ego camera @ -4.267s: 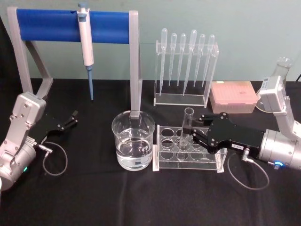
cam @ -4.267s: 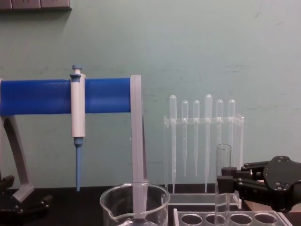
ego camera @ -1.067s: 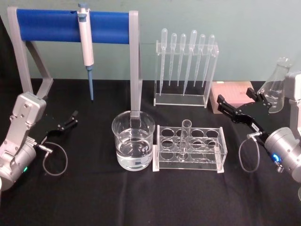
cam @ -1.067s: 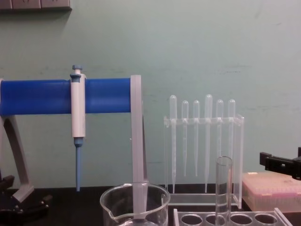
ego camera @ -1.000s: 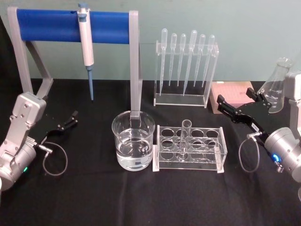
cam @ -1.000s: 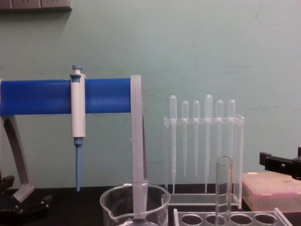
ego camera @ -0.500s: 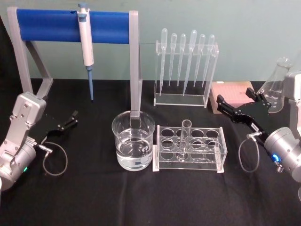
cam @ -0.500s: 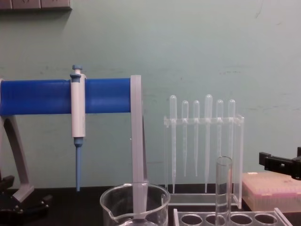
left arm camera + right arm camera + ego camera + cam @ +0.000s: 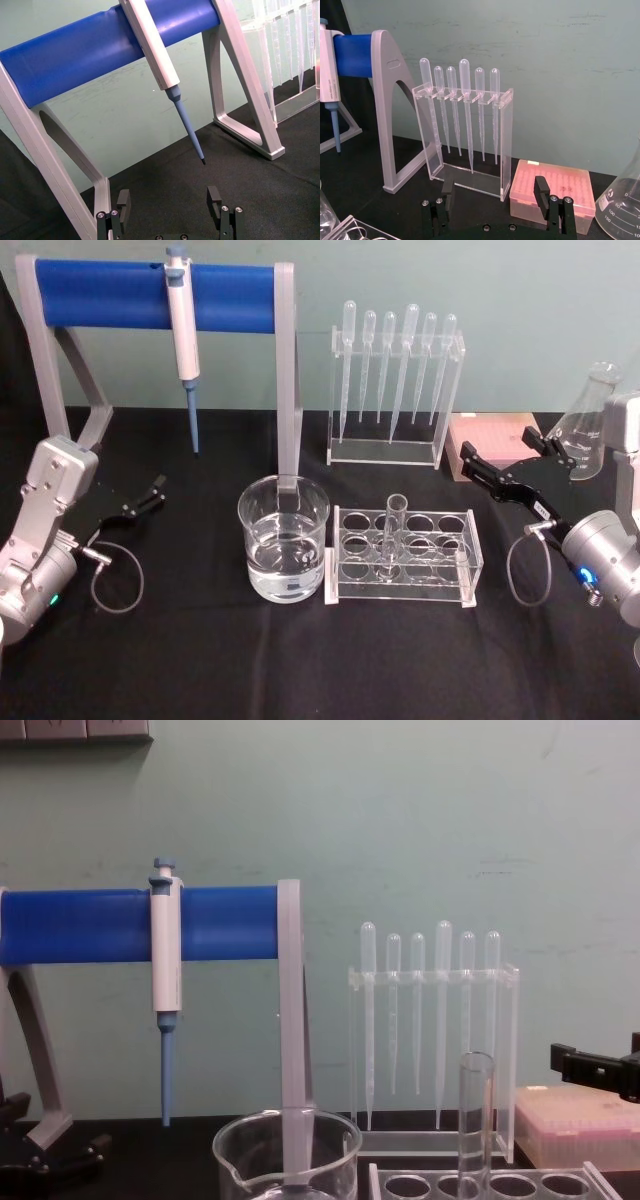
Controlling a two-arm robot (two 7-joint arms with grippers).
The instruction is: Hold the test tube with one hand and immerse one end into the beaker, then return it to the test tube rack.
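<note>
Glass first: the test tube stands upright in a hole of the clear rack, its rounded end down and its open rim above the rack top, so nothing needs to hold it. We judge from this that the return is done, or that the tube waits for a fresh pick. The beaker sits just beside the rack on the robot's left, part full of clear liquid, close enough that a dip needs only a short sideways carry.

Our right tool hovers well apart from the tube, out over the desk toward the pink tip box and the conical flask; its jaws stand wide apart and grip nothing, which the right wrist view confirms. That leaves the rack clear of any bump. Our left tool rests low at the far left near the foot of the blue stand, jaws spread and empty, parked out of the way.

Behind, the pipettor hangs from the blue bar, and the plastic pipettes hang bulb-up in their own holder.
</note>
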